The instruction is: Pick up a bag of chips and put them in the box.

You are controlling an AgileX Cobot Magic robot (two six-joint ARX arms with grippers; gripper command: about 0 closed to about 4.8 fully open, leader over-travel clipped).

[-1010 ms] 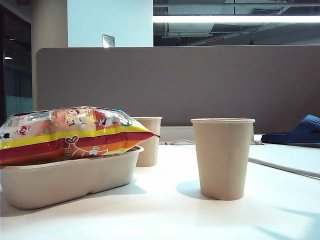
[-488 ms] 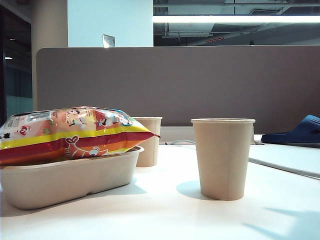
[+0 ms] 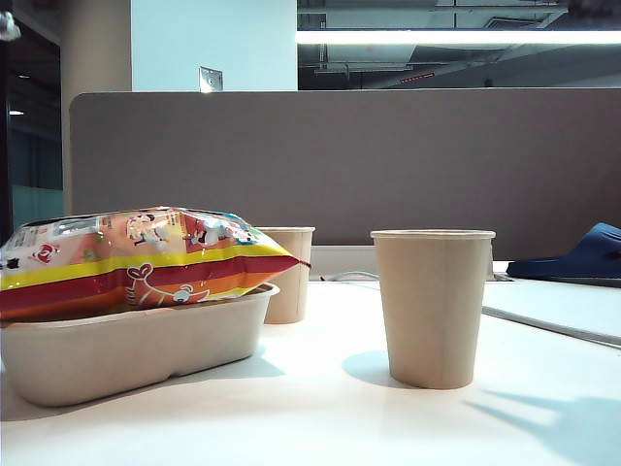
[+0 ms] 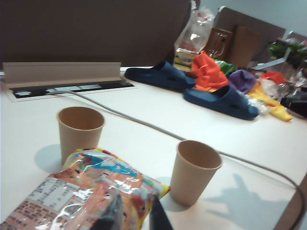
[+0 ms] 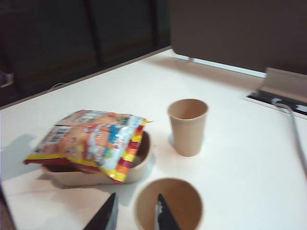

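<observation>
The bag of chips (image 3: 146, 257), pink-orange with yellow and red stripes, lies flat on top of the beige box (image 3: 126, 354) at the table's left, overhanging its rim. Only a small bit of each gripper shows in the exterior view, at the top corners. In the left wrist view my left gripper (image 4: 134, 208) hovers above the bag (image 4: 81, 191), its fingers a narrow gap apart with nothing between them. My right gripper (image 5: 136, 206) stands open above a paper cup (image 5: 168, 206), one finger over the cup's mouth and the other over the table. The bag (image 5: 91, 141) and box (image 5: 139, 165) lie farther off.
Two beige paper cups stand on the white table, one (image 3: 433, 306) at the middle right and one (image 3: 289, 272) behind the box. A grey partition (image 3: 388, 165) closes the back. Blue slippers (image 4: 218, 98), a cable (image 4: 144, 127) and coloured clutter (image 4: 249, 79) lie farther along.
The bag, the box and the cups have kept their places. A shadow on the table at the lower right has grown larger.
</observation>
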